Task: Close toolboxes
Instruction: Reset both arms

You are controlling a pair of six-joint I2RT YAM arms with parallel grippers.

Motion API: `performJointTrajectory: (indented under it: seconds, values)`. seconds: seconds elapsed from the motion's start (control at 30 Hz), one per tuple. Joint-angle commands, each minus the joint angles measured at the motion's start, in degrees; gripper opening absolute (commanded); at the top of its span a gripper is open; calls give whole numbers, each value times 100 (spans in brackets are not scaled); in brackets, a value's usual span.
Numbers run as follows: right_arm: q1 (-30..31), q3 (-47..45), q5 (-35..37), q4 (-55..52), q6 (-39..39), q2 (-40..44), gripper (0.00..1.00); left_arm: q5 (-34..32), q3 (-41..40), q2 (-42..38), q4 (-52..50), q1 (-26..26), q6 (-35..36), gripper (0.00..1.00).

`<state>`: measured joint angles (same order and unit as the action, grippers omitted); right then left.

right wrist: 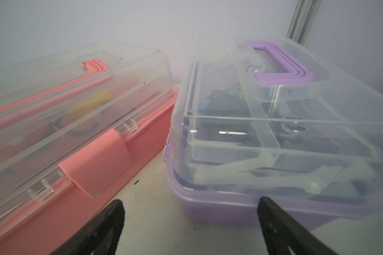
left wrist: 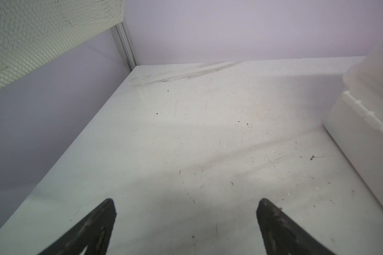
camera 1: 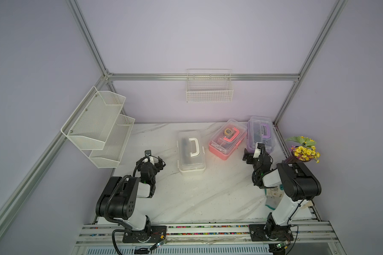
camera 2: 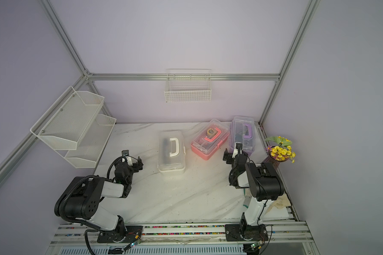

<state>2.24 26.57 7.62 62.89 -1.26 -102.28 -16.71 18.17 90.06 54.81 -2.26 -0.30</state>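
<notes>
Three toolboxes stand on the white marble table, all with their clear lids down. The white toolbox is in the middle, the pink toolbox is right of it, and the purple toolbox is by the back right corner. My right gripper hovers open just in front of the purple base's near end, holding nothing. My left gripper is open over bare table, left of the white toolbox.
A two-tier mesh shelf hangs on the left wall and a wire basket on the back wall. A pot of yellow flowers stands at the right edge. Aluminium posts frame the corners.
</notes>
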Motion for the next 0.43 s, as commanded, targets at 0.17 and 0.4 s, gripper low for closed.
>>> performJointTrajectory:
  seconds: [0.17, 0.4]
  values:
    - [-22, 33, -155, -64, -61, 32, 97, 28, 249, 24, 196, 58, 63, 100]
    - [-29, 40, -165, -82, -60, 41, 97, 66, 272, 27, 153, 77, 44, 100]
